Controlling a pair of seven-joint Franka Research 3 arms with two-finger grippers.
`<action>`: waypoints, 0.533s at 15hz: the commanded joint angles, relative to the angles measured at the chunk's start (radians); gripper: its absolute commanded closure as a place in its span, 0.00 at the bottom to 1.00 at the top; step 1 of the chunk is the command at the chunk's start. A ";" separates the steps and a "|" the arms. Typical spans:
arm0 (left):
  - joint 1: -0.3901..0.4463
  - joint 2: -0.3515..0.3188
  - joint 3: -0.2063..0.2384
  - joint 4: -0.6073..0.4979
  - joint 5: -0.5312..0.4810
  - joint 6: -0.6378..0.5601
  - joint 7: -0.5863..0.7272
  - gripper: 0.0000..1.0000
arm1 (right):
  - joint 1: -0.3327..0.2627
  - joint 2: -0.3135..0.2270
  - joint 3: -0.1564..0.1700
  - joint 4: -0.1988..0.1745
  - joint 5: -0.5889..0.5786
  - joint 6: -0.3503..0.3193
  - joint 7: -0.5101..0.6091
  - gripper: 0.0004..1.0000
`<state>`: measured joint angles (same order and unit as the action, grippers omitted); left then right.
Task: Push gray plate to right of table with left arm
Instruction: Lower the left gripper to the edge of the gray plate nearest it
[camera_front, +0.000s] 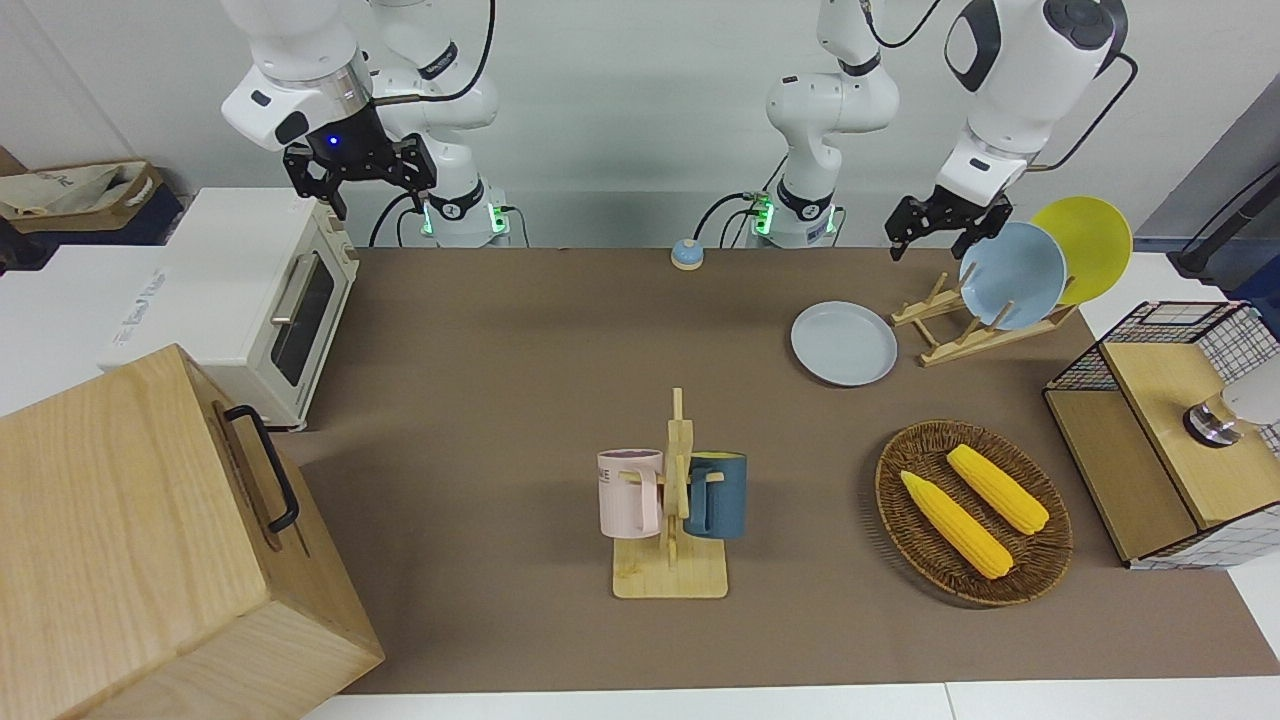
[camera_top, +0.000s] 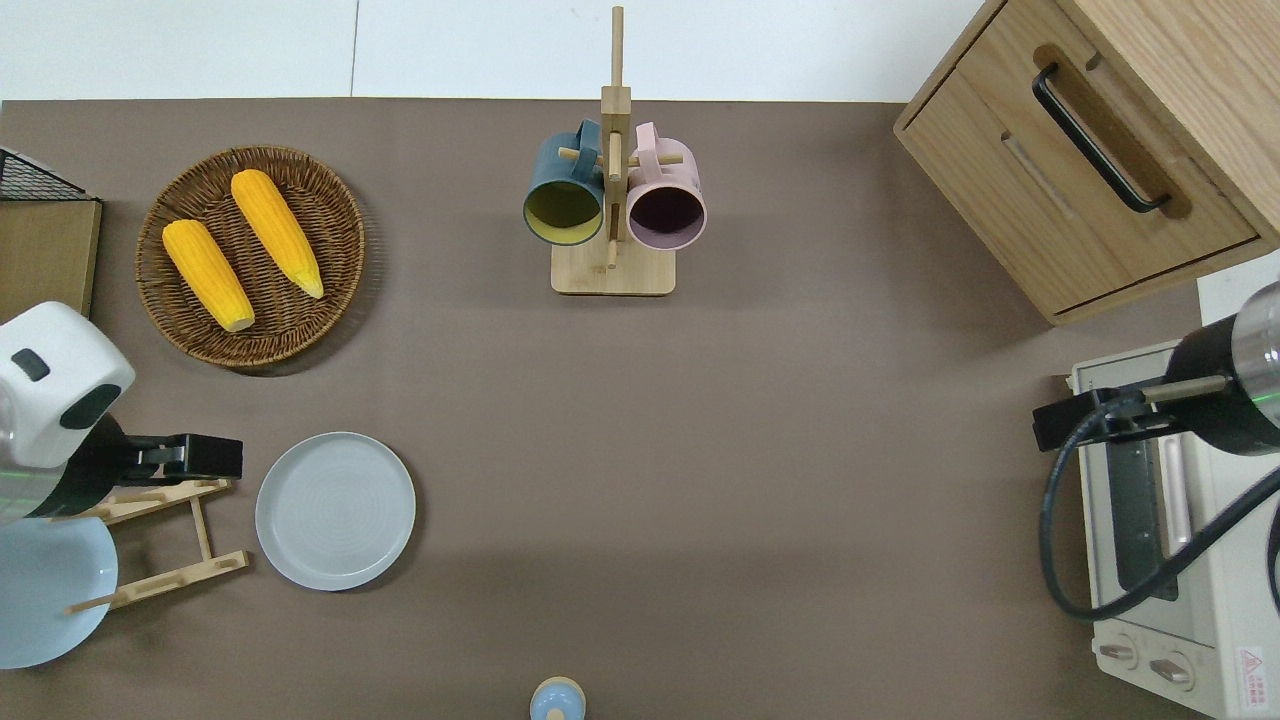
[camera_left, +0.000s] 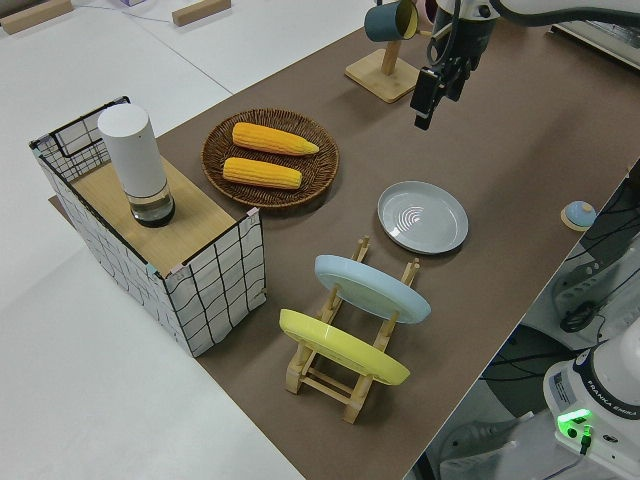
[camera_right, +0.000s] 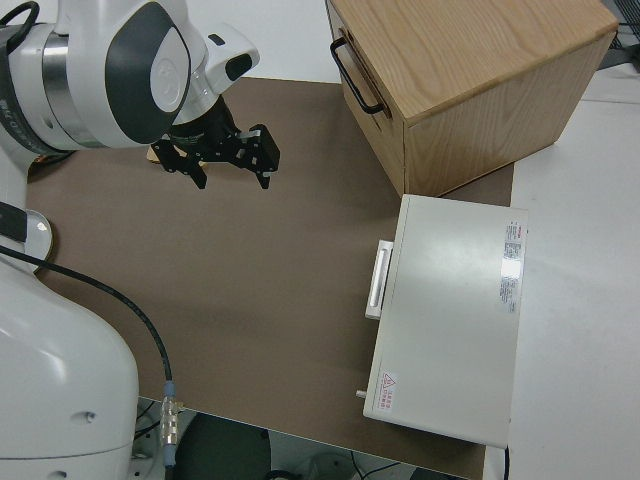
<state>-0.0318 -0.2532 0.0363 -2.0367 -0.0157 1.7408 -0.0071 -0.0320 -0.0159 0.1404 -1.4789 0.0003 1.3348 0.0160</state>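
Observation:
The gray plate (camera_front: 843, 343) lies flat on the brown table (camera_front: 500, 330), next to a wooden dish rack; it also shows in the overhead view (camera_top: 335, 510) and the left side view (camera_left: 423, 217). My left gripper (camera_front: 930, 240) is open and empty, up in the air. In the overhead view the left gripper (camera_top: 200, 457) hangs over the rack's end, beside the plate toward the left arm's end of the table, not touching it. It also shows in the left side view (camera_left: 428, 100). My right arm is parked, its gripper (camera_right: 232, 180) open.
The dish rack (camera_top: 160, 540) holds a sky-blue plate (camera_front: 1012, 275) and a yellow plate (camera_front: 1085, 245). A wicker basket (camera_top: 250, 255) with two corn cobs, a two-mug rack (camera_top: 612, 210), a small bell (camera_front: 686, 254), a toaster oven (camera_front: 260, 300), a wooden cabinet (camera_front: 150, 540) and a wire shelf (camera_front: 1160, 430) stand around.

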 joint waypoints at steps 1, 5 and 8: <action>0.006 -0.115 0.008 -0.255 0.036 0.175 0.027 0.00 | -0.020 -0.002 0.016 0.009 0.004 -0.016 0.012 0.02; 0.044 -0.113 0.008 -0.436 0.036 0.380 0.045 0.00 | -0.019 -0.002 0.016 0.009 0.004 -0.016 0.013 0.02; 0.081 -0.068 0.008 -0.546 0.036 0.558 0.084 0.00 | -0.019 -0.002 0.016 0.009 0.004 -0.016 0.012 0.02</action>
<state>0.0218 -0.3250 0.0487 -2.4914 0.0044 2.1785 0.0436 -0.0320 -0.0159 0.1404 -1.4789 0.0003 1.3348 0.0160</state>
